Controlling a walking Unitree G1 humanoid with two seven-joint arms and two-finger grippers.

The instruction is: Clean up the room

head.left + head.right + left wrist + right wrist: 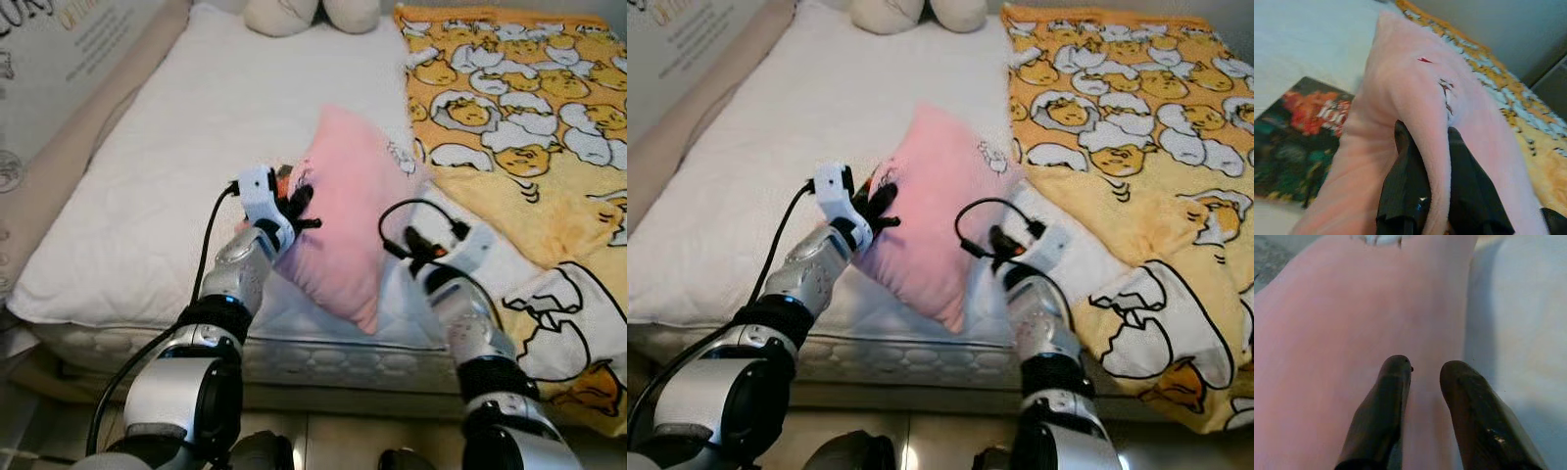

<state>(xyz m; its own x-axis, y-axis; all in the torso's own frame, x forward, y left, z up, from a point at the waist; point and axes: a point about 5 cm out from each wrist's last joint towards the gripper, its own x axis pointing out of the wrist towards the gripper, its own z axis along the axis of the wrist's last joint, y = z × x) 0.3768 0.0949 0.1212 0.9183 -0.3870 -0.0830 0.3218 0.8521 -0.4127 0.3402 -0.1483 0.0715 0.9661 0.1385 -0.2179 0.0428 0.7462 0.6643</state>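
A pink pillow (348, 211) stands tilted on its edge near the front of the white mattress (167, 176). My left gripper (299, 206) is shut on a fold at the pillow's left edge; the left wrist view shows fabric pinched between the two black fingers (1405, 161). My right gripper (409, 240) sits at the pillow's lower right side. In the right wrist view its fingers (1386, 406) stand slightly apart, open, with the pink surface just beyond them. A colourful book (1298, 132) lies on the mattress beside and partly under the pillow.
A yellow cartoon-print blanket (529, 117) covers the right half of the bed and hangs over the front edge. A cream plush toy (304, 12) lies at the far end. A beige padded side panel (69, 147) runs along the left.
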